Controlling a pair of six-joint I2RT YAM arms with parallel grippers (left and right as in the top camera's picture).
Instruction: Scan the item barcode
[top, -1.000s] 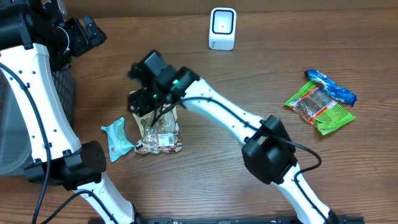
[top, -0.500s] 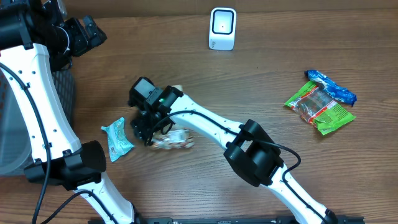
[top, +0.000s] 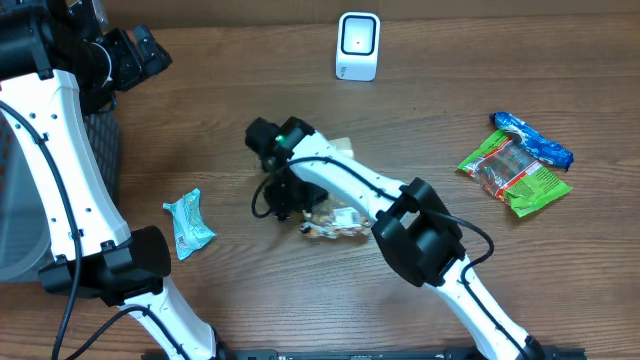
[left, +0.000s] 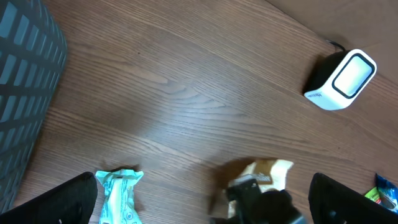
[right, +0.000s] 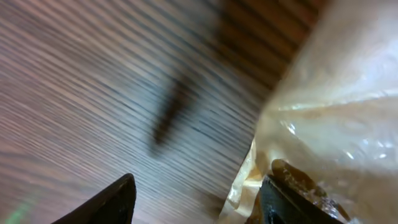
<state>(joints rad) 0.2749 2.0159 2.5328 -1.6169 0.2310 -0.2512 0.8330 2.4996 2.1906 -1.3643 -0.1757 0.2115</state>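
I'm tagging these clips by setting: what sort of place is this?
Probably a mock shop checkout at a robot bench: a white barcode scanner on the wooden table, wrapped snack packets lying about, and a mesh basket at the left.

Left fingers (left: 56, 198) spread wide at the bottom corners, and between them on the wooden bench (left: 186, 81) lie a teal packet (left: 122, 196) and a tan snack bag (left: 266, 171) partly covered by a black arm piece (left: 261, 202), white scanner (left: 341, 79) upper right, mesh basket (left: 25, 93) far left.

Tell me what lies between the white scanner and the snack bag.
Only bare table between scanner and snack bag, seen in the overhead and left wrist views.
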